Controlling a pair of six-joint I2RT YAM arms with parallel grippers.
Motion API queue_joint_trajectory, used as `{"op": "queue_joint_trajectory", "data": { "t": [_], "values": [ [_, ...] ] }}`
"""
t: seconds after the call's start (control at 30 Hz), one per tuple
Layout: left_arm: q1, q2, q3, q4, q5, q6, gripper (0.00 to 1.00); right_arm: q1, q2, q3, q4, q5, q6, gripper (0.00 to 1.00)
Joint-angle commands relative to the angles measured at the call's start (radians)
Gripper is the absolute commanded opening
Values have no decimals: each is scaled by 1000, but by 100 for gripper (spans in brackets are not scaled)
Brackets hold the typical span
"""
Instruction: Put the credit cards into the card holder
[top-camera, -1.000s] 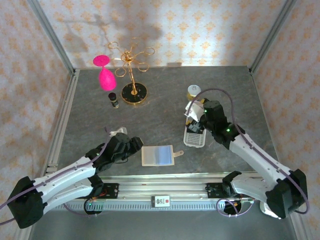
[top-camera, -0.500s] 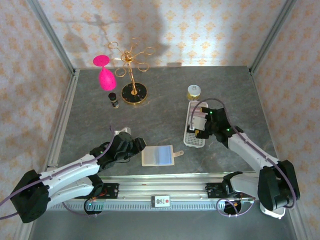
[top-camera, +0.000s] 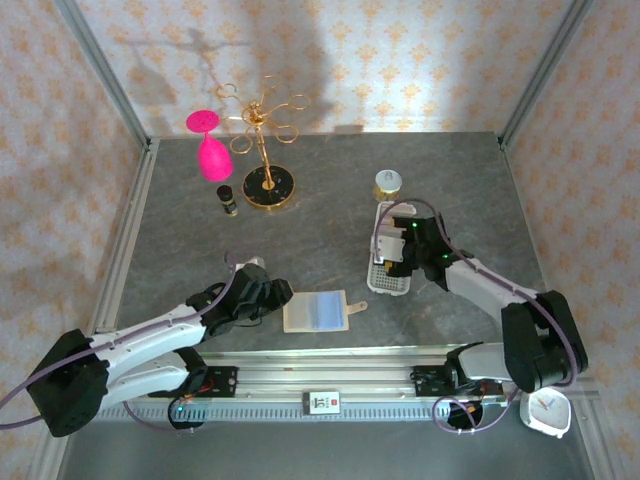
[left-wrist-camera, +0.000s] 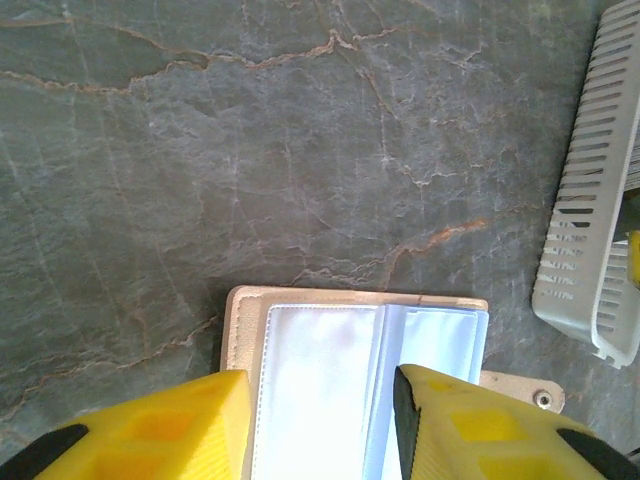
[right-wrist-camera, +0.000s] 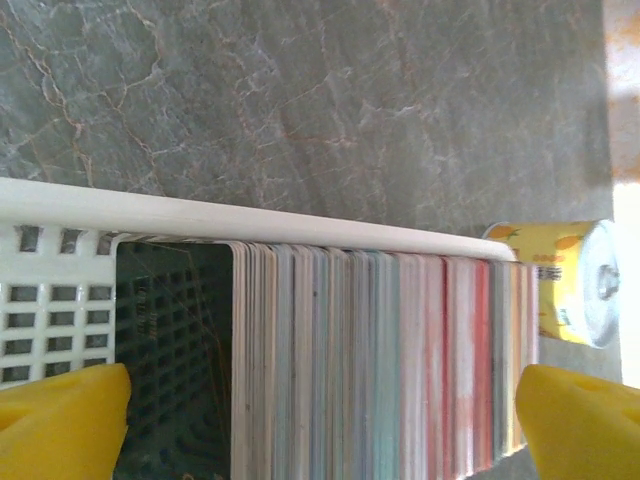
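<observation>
The card holder (left-wrist-camera: 345, 365) lies opened flat near the front edge of the grey, rust-veined, stone-look table (left-wrist-camera: 300, 150). Its beige leather-like cover frames two glossy clear plastic sleeves that meet at a central fold, and a small tab (left-wrist-camera: 520, 390) with a round metal snap juts from its right side. The left gripper (left-wrist-camera: 318, 385) hangs at the holder's left edge with its yellow plastic fingers spread apart, the left sleeve and the fold showing between them, gripping nothing; whether they touch the cover I cannot tell. The credit cards (right-wrist-camera: 380, 360) stand on edge, packed tight in a long white perforated plastic tray (right-wrist-camera: 250, 212) to the right of the holder, their thin edges striped white, pale teal, pink and red. At one end of the row a dark card (right-wrist-camera: 170, 340) shows its glossy face, with print too dim to read. The right gripper (right-wrist-camera: 322, 385) is over the tray with its yellow fingers wide apart, one near each end of the row, clasping nothing. Just past the tray stands a small can (right-wrist-camera: 560, 285) with a silver top and a yellow label printed with fruit, its lettering too small to read. At the back left are a bright pink stemmed glass (top-camera: 210, 150), a gold wire rack (top-camera: 265, 150) on a round black base, and a small dark bottle (top-camera: 228, 199)
</observation>
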Motion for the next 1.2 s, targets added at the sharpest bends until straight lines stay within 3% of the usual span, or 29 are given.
{"op": "queue_joint_trajectory", "data": {
  "t": [0.0,0.3,0.57,0.83,1.17],
  "values": [
    [-5,5,8,28,6,8,43,-2,29,30,19,-9,-22,97],
    [-5,34,-2,57,15,-3,41,-1,50,44,2,-4,-43,82],
    [-5,37,-11,73,16,-10,40,0,39,49,-36,-7,-57,54],
    [-5,46,-12,86,22,-13,37,-1,18,51,-51,-5,-42,47],
    [-5,71,-8,99,35,-9,35,-1,5,46,-63,-8,-49,30]
  ]
}}
